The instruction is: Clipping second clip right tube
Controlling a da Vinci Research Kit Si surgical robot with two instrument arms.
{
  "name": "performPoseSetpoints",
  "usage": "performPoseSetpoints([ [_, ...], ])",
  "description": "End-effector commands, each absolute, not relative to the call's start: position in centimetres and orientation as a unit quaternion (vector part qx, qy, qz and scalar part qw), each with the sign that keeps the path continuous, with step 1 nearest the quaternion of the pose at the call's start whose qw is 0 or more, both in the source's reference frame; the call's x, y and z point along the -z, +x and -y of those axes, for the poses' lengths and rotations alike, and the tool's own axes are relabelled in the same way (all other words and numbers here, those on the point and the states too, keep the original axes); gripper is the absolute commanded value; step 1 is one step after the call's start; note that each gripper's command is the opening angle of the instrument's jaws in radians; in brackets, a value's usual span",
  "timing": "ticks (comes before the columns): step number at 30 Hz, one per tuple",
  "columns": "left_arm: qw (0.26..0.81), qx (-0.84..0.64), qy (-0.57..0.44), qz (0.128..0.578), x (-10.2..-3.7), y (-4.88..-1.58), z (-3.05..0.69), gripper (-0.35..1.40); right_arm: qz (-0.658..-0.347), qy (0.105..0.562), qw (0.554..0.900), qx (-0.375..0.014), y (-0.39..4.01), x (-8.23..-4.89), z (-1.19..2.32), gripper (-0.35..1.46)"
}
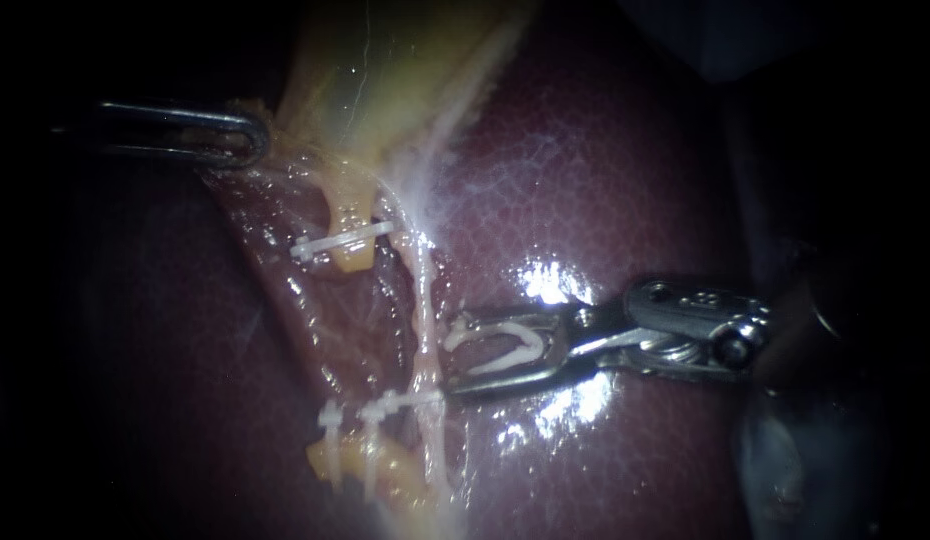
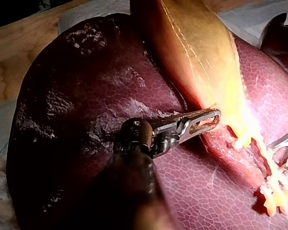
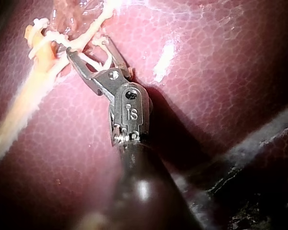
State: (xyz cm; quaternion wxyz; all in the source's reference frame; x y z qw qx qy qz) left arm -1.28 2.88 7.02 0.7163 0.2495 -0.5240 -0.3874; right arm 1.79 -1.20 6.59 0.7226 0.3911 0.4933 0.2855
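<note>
The right tube [image 1: 422, 300] runs as a thin pale strand down the liver [image 1: 605, 180]. One white clip [image 1: 405, 403] sits across its lower part. My right instrument [image 1: 447, 360] carries an open white clip [image 1: 500, 345] between its wide-spread jaws, with the tips level with the tube just above that clip. In the right wrist view the jaw tips [image 3: 86, 43] reach the tube [image 3: 81, 44]. My left instrument [image 1: 247, 140] is shut on the edge of the yellow gallbladder [image 1: 385, 70], seen also in the left wrist view [image 2: 213, 117].
The left tube [image 1: 347, 215] is a yellow stump with a white clip [image 1: 340, 241] across it. Another clipped yellow stump [image 1: 330, 425] lies below. Shiny dark red liver [image 2: 86, 96] surrounds everything. A wooden bench [image 2: 9, 57] shows beyond the liver.
</note>
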Motion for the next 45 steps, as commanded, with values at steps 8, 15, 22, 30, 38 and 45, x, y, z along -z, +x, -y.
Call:
performPoseSetpoints([
  [8, 0.716, 0.387, 0.249, 0.524, -7.02, -1.28, -2.88, -0.35, -0.509, 0.431, 0.681, -0.301, 2.09, -6.62, 1.23, 0.47],
  [15, 0.716, 0.387, 0.249, 0.524, -7.02, -1.28, -2.88, -0.35, -0.528, 0.464, 0.642, -0.308, 2.20, -6.48, 1.30, 0.47],
  [22, 0.716, 0.387, 0.250, 0.524, -7.02, -1.28, -2.88, -0.35, -0.545, 0.476, 0.617, -0.309, 2.23, -6.00, 1.25, 0.47],
  [30, 0.716, 0.387, 0.250, 0.524, -7.02, -1.27, -2.88, -0.35, -0.545, 0.480, 0.613, -0.310, 2.18, -5.80, 1.20, 0.42],
  [38, 0.716, 0.387, 0.250, 0.524, -7.02, -1.27, -2.88, -0.35, -0.537, 0.490, 0.608, -0.321, 2.10, -5.85, 1.18, 0.04],
  [45, 0.716, 0.387, 0.250, 0.524, -7.02, -1.27, -2.88, -0.35, -0.529, 0.506, 0.603, -0.316, 2.09, -5.86, 1.18, -0.35],
])
